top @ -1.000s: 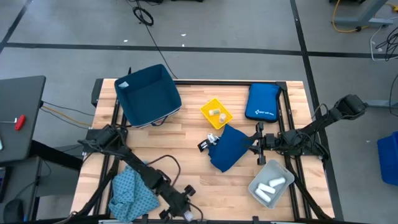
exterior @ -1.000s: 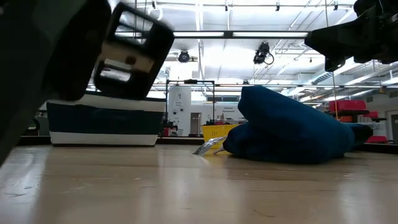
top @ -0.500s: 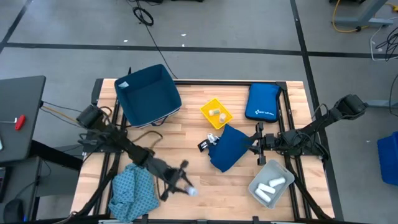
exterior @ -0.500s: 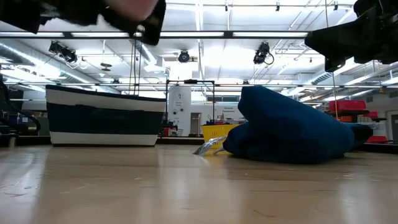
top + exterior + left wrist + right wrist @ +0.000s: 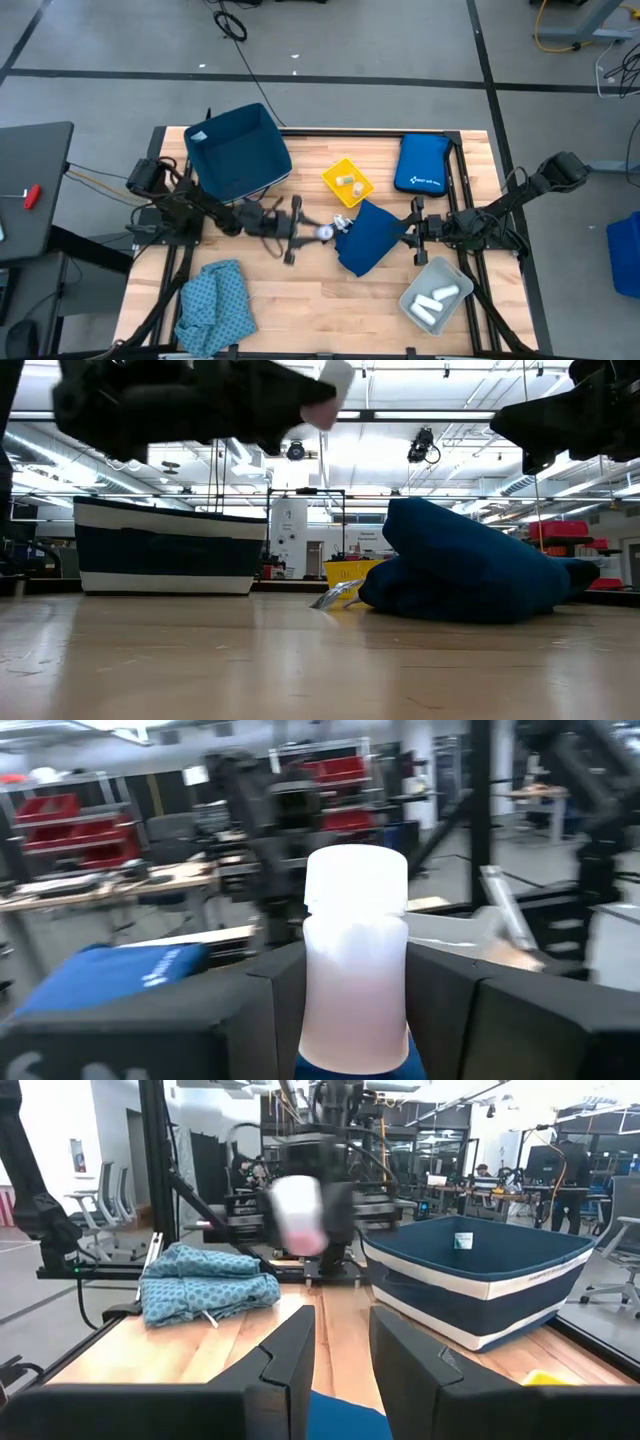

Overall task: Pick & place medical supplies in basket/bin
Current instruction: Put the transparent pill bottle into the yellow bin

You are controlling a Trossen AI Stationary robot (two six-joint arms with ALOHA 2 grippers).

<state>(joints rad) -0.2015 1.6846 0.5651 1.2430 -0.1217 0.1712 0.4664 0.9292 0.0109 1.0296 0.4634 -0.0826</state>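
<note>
Left of centre in the high view, the left end effector [image 5: 322,232] grips a white bottle [image 5: 326,233] above the bench [image 5: 300,290]. Right of centre, the right end effector [image 5: 400,232] is held empty above the navy blue cloth [image 5: 368,238] lying mid-bench.

A white bottle [image 5: 355,965] sits between the black fingers of the left gripper [image 5: 322,231], above the pale wooden table [image 5: 300,290]. A teal cloth [image 5: 214,308] with a dotted pattern lies apart from a plain navy cloth [image 5: 367,238]. The big basket [image 5: 237,153] is navy with a white band, the little tray [image 5: 347,181] yellow, the padded pouch [image 5: 422,164] royal blue with white print, and the small bin [image 5: 436,295] grey, holding white rolls [image 5: 436,295].
</note>
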